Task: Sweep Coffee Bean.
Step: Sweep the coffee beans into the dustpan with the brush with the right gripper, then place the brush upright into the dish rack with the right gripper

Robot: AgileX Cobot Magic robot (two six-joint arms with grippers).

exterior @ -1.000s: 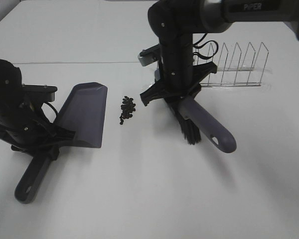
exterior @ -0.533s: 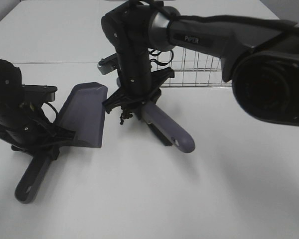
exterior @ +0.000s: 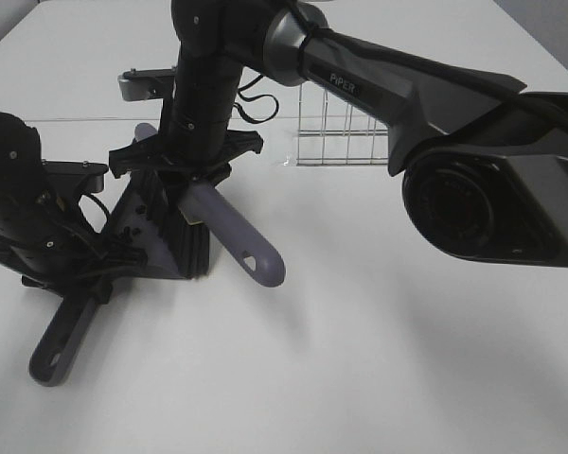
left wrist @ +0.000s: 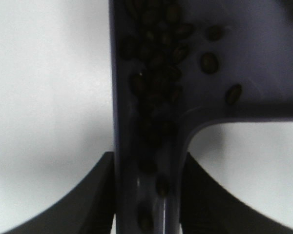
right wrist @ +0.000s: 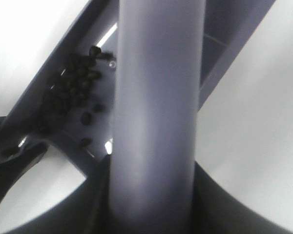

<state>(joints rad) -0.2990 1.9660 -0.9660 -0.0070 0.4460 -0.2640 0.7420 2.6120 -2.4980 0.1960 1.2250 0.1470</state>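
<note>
two arms: both work near the left edge of the bench, and the right arm reaches across the middle to the left arm's side.
left gripper: clamped on the handle of the dustpan; the left wrist view shows a dark finger pressed to each side of that handle.
right gripper: clamped on the grey handle of the brush, just above the bristles; the right wrist view shows the handle filling the gap between the fingers.
dustpan: dark purple, lying on the bench close to the left edge, its handle end pointing toward the near left corner and its wide mouth turned toward the far edge and the middle.
brush: black bristles down on the floor of the dustpan, near its mouth; the handle slants away toward the near edge, a hanging hole at its tip.
coffee beans: inside the dustpan, most heaped in a dark band against one side wall and running down into the channel of the handle; a few lie loose on the pan floor just beside the heap. from above most are hidden behind the right arm and the bristles.
wire rack: stands toward the far edge of the bench, well apart from the dustpan, partly behind the right arm.
</note>
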